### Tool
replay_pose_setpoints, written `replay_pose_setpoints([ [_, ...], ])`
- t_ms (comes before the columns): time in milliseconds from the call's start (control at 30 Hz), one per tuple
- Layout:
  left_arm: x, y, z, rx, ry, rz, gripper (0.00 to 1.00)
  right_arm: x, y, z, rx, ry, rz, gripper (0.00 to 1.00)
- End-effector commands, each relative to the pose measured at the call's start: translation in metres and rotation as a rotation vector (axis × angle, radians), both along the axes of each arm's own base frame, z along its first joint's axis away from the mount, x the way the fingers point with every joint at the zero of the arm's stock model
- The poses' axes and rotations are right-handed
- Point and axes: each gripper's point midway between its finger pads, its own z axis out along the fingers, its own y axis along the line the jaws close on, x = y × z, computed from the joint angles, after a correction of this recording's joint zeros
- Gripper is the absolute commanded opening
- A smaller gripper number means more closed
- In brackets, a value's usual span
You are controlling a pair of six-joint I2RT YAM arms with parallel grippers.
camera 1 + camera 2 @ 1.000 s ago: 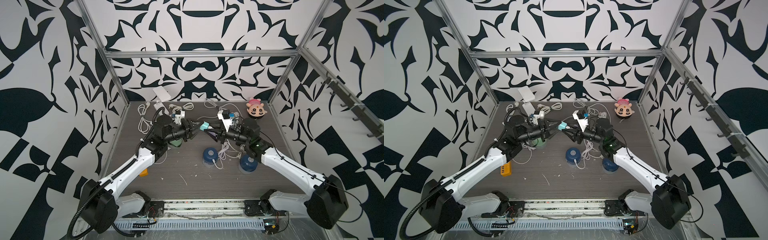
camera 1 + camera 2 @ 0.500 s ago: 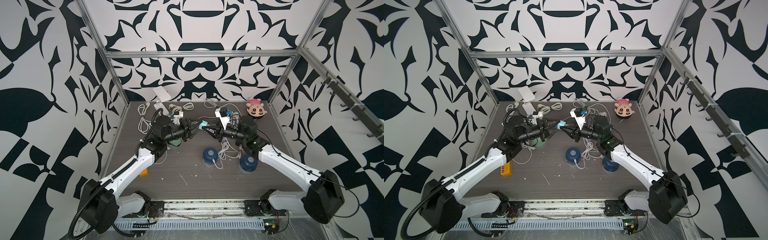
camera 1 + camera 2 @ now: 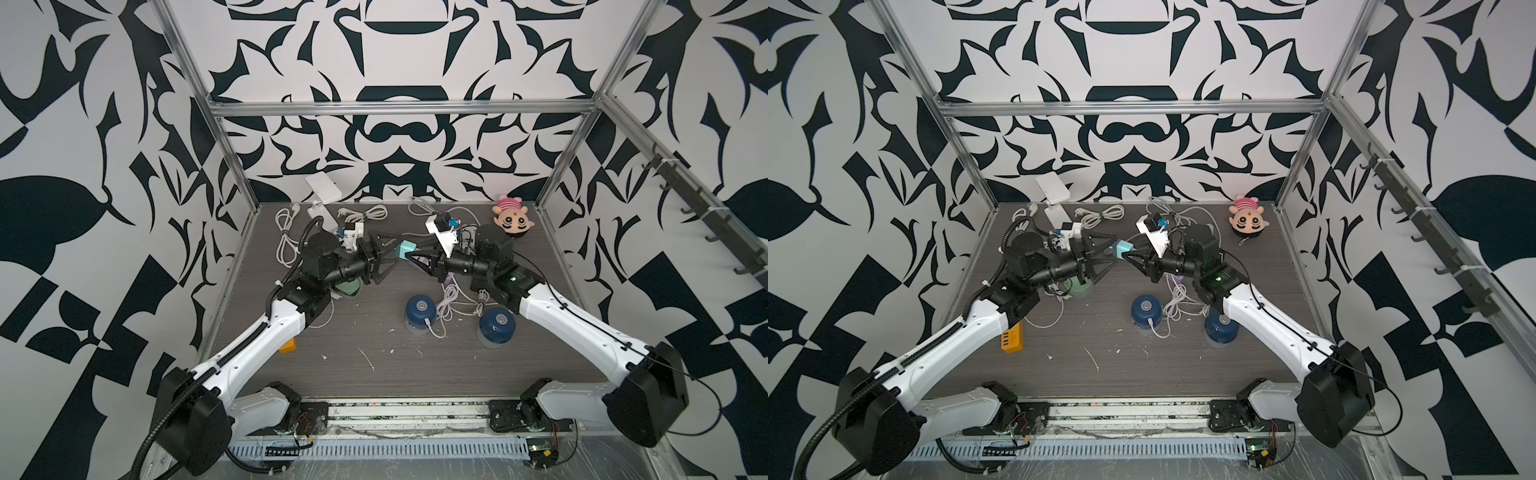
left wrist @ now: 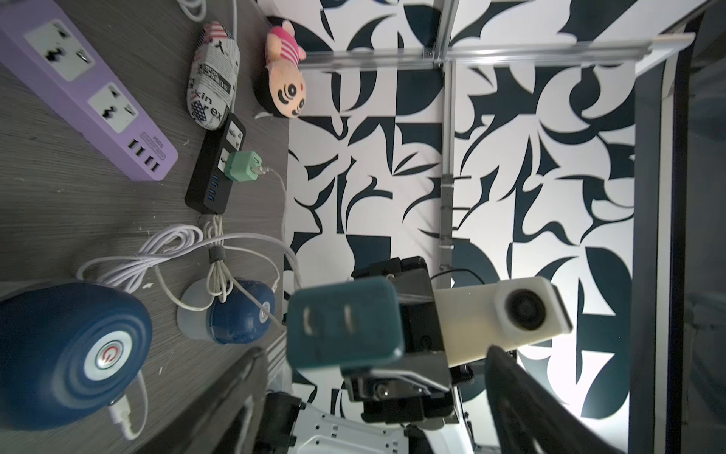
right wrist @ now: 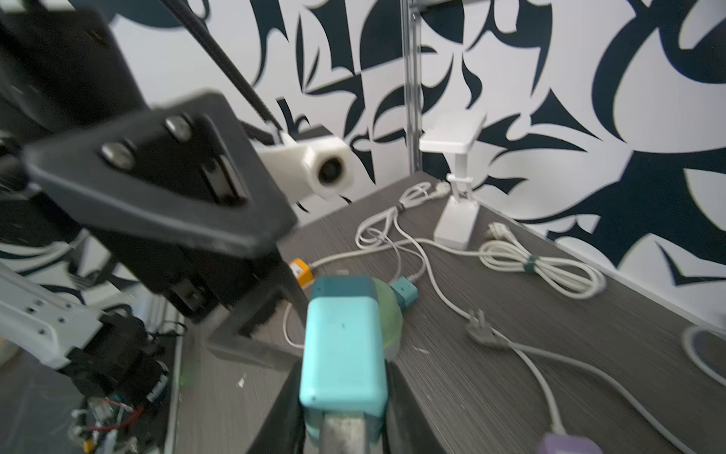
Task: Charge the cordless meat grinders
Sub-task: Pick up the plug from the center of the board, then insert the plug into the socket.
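Two navy blue cordless meat grinders (image 3: 420, 312) (image 3: 498, 325) stand at mid-table; a white cable runs into the nearer-centre one. The mint green grinder (image 3: 347, 287) is half hidden under my left arm. Above the table, my right gripper (image 3: 415, 254) is shut on a teal charger adapter (image 3: 406, 250), which shows close up in the right wrist view (image 5: 343, 353). My left gripper (image 3: 397, 251) is open, its fingers spread on either side of the adapter's prong end (image 4: 343, 324) without touching it.
A purple power strip (image 4: 86, 90) and a black power strip (image 4: 216, 169) carrying a green adapter lie under my right arm. The orange power strip (image 3: 1012, 337) is near the left edge. Pink plush (image 3: 513, 220), white lamp (image 3: 322, 195) and coiled white cables (image 3: 365, 214) sit at the back.
My right gripper closed on the teal adapter, then my left gripper's jaws opened wide and let it go. Both arms stay nose to nose.
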Motion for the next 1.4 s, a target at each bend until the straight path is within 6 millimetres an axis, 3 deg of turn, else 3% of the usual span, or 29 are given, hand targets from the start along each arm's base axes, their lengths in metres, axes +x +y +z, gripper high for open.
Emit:
replay_pose_setpoints([
  [0,0.002,0.030,-0.007,0.177,-0.110,0.109,0.92,0.004,-0.026,0.012,-0.179,-0.120,-0.096,0.00],
  [167,0.007,0.065,-0.043,0.484,-0.168,0.213,0.93,0.023,-0.055,-0.015,-0.444,-0.132,-0.178,0.00],
  [367,0.008,0.068,-0.079,0.556,-0.183,0.202,0.93,0.060,-0.092,-0.058,-0.734,-0.039,-0.262,0.00],
  [700,0.013,0.059,-0.112,0.602,-0.300,0.189,0.93,0.096,-0.097,-0.100,-0.945,0.027,-0.166,0.00],
  [867,0.012,0.042,-0.117,0.623,-0.399,0.146,0.93,0.114,-0.097,-0.118,-0.998,0.084,-0.108,0.00],
  [1067,0.015,0.018,-0.116,0.682,-0.596,0.124,0.95,0.124,-0.101,-0.144,-1.056,0.152,-0.032,0.00],
  [1367,0.025,0.001,-0.124,0.677,-0.654,0.095,0.96,0.126,-0.109,-0.166,-1.076,0.224,0.026,0.00],
])
